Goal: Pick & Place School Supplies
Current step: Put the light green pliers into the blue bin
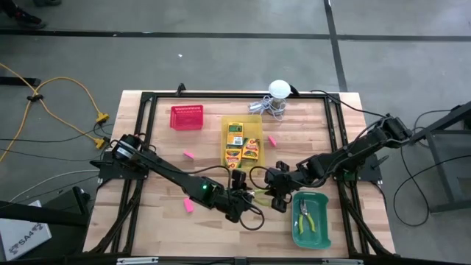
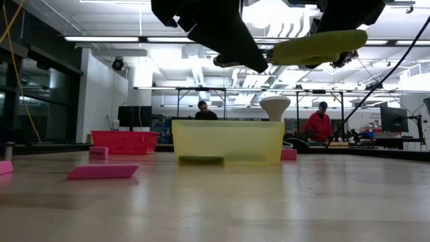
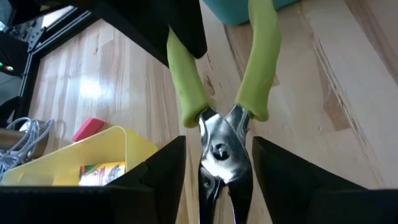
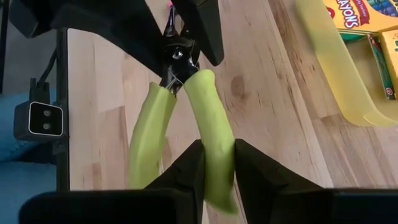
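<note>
A pair of pliers (image 1: 259, 193) with yellow-green handles hangs in the air between my two grippers, over the table's near middle. My left gripper (image 1: 243, 197) is opening around its metal head, and my right gripper (image 1: 278, 193) is shut on one handle. In the low view the handle (image 2: 316, 47) floats level above the table. Crayon boxes (image 1: 243, 143) lie in the yellow bin (image 1: 227, 126). A second yellow-green tool (image 1: 305, 218) lies in the green bin (image 1: 324, 237). Pink erasers (image 1: 189, 155) (image 1: 188, 205) (image 1: 272, 140) lie flat on the table. My left gripper (image 3: 219, 146) has the pliers' metal head (image 3: 221, 152) between its two fingers, coming slanted down from the table's left. The handles point away from it, and the tool is lifted clear. My right gripper (image 4: 214, 155) pinches one green handle (image 4: 211, 134) near its free end between its two fingers. It comes steeply down from the right, along the handle; the other handle (image 4: 149, 143) stands free beside it.
The red bin (image 1: 187, 117) stands at the far left. A white ball with metal clutter (image 1: 276, 96) sits at the far edge. A black frame (image 1: 147, 132) borders the table. Beyond the table, in the low view, two people (image 2: 321, 124) show in the room.
</note>
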Motion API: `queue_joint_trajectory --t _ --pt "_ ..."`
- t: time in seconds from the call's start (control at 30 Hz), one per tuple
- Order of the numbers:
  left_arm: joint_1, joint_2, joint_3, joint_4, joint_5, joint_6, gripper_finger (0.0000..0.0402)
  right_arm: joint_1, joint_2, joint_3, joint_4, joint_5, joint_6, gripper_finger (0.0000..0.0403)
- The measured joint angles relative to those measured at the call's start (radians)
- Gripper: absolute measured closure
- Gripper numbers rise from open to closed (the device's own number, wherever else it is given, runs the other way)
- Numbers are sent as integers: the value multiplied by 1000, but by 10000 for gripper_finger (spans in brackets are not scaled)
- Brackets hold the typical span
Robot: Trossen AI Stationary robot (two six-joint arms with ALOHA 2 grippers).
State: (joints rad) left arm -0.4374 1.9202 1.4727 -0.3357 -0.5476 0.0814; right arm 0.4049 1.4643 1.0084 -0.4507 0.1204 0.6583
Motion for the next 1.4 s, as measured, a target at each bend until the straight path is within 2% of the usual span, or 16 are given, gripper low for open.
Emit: queue_joint_trajectory --t 0.57,0.8,1.4 --pt "-28 0 0 9 1 21 219 0 0 0 -16 -26 26 339" --pt "-43 -1 0 28 -7 54 219 1 0 0 -16 -42 30 366" --pt "-95 -57 0 49 -34 76 219 8 0 0 -58 -47 79 371"
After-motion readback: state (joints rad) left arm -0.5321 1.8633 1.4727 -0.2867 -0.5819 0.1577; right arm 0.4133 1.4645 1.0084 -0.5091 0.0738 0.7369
